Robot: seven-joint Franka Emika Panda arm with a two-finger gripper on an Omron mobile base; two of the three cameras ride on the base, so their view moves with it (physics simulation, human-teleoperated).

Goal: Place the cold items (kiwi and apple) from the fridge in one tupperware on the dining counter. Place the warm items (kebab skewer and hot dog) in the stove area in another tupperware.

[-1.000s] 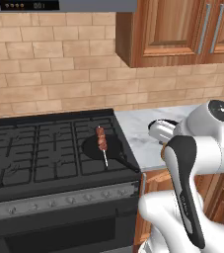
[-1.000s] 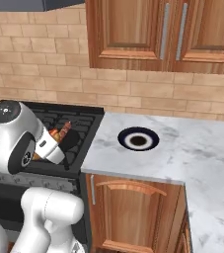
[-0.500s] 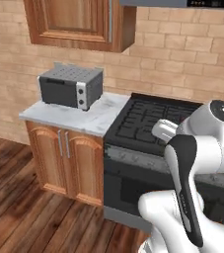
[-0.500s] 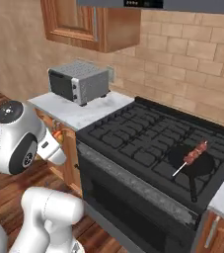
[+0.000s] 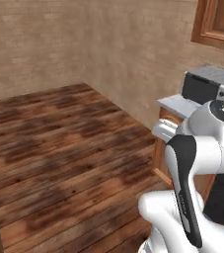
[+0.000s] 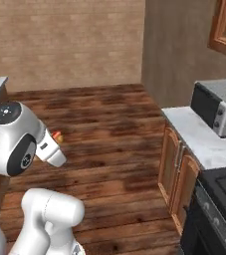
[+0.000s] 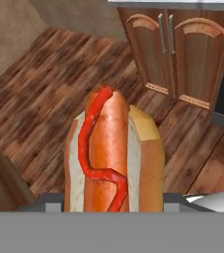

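The glossy white, round-bodied robot arm (image 5: 202, 148) is built of fat, smooth segments, with a long black inlay down one link, a grey disc cap on its ball-like joint, and a bulbous white base.

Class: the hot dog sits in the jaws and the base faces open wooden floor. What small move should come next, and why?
Probably keep turning the base toward the dining counter, holding the hot dog firmly: no tupperware is visible, just floor, cabinet doors and a toaster oven.
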